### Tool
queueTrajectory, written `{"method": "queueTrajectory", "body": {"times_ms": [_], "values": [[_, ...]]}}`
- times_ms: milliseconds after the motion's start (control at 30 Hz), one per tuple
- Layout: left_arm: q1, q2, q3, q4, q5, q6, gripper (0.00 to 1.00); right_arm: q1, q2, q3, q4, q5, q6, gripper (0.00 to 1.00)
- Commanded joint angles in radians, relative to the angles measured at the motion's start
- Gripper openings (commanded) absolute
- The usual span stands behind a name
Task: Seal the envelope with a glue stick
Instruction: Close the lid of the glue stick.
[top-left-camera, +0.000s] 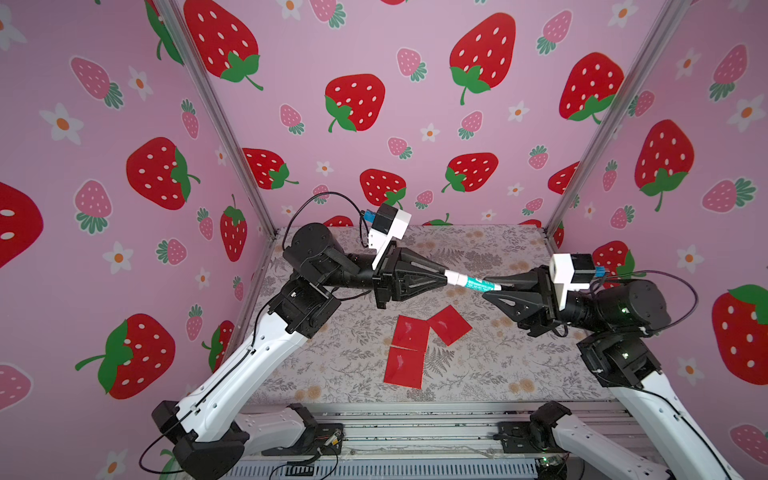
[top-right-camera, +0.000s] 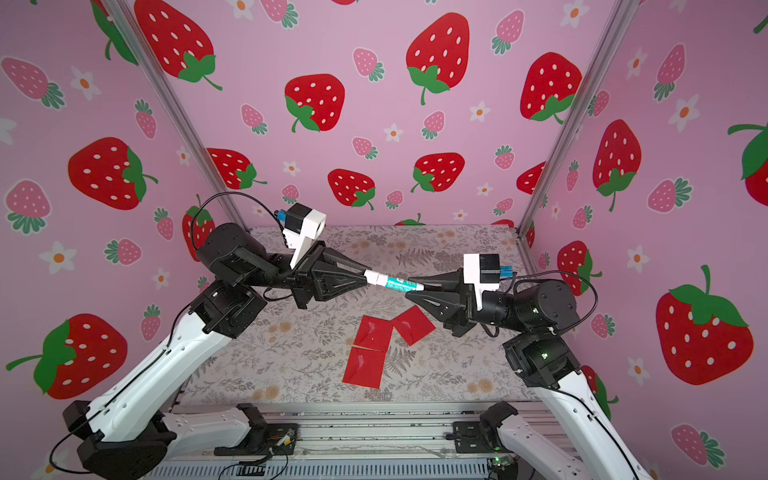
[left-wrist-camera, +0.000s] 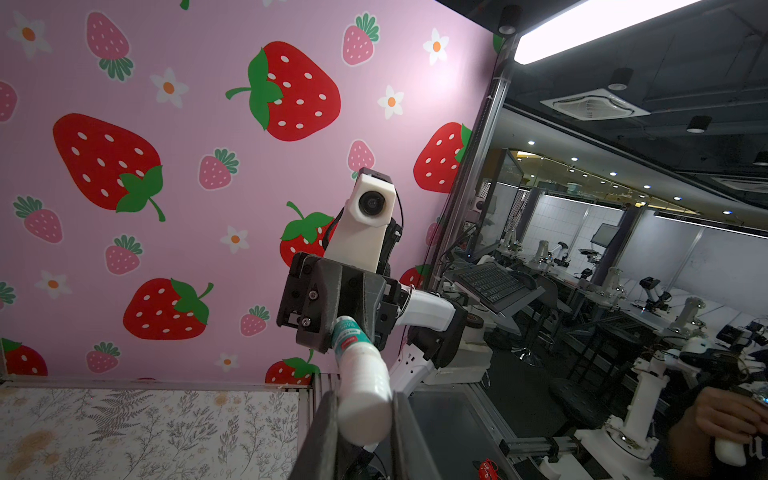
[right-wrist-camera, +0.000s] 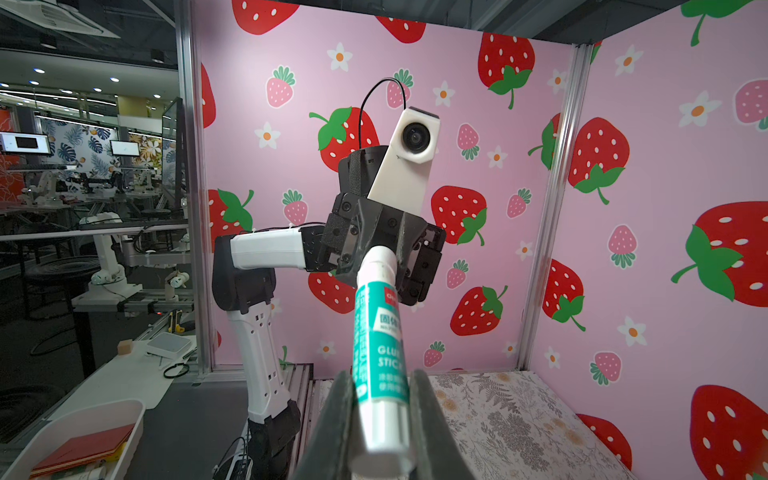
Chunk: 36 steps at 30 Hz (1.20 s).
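Now, nearest me, the red envelope (top-left-camera: 409, 347) is lying open on the tabletop (top-left-camera: 332, 365). Just above and beyond, the left hand (top-left-camera: 446, 277) is pinching the cap of the glue stick (top-left-camera: 471, 283), the right hand (top-left-camera: 487, 286) its tube; a skewed pull could be sending it tumbling. Farther off, a white tray (right-wrist-camera: 134, 417) is holding, seemingly, spare red envelopes (right-wrist-camera: 83, 449).

The envelope (top-left-camera: 405, 365) lies on the surface (top-left-camera: 332, 353); behind and above it, the glue stick (top-left-camera: 471, 282) bridges the left gripper (top-left-camera: 446, 276) and the right gripper (top-left-camera: 489, 286).
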<state>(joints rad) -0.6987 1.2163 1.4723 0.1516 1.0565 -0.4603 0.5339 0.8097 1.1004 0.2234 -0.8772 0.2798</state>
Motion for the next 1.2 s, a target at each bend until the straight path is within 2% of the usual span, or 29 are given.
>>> {"method": "queueTrajectory", "body": {"times_ms": [0,167,400,567,733,1000,1100,1167], "values": [[-0.015,-0.006,0.052,-0.066,0.02,0.065,0.0,0.004,0.007,0.042,-0.081,0.05,-0.036,0.0],[-0.016,0.007,0.091,-0.256,-0.019,0.183,0.0,0.005,0.015,0.084,-0.228,0.087,-0.082,0.0],[-0.016,0.011,0.083,-0.27,-0.009,0.189,0.0,0.005,0.046,0.133,-0.378,0.121,-0.117,0.0],[-0.017,0.004,0.072,-0.245,0.006,0.174,0.0,0.005,0.06,0.142,-0.402,0.125,-0.118,0.0],[-0.017,0.033,0.108,-0.366,-0.012,0.229,0.0,0.006,0.072,0.157,-0.413,0.111,-0.119,0.0],[-0.034,0.111,0.125,-0.385,0.019,0.21,0.0,0.012,0.134,0.171,-0.406,0.09,-0.097,0.0],[-0.03,0.117,0.131,-0.455,-0.039,0.256,0.0,0.012,0.132,0.163,-0.419,0.126,-0.103,0.0],[-0.011,0.101,0.121,-0.522,-0.135,0.29,0.02,0.01,0.116,0.138,-0.424,0.199,-0.112,0.0]]}}
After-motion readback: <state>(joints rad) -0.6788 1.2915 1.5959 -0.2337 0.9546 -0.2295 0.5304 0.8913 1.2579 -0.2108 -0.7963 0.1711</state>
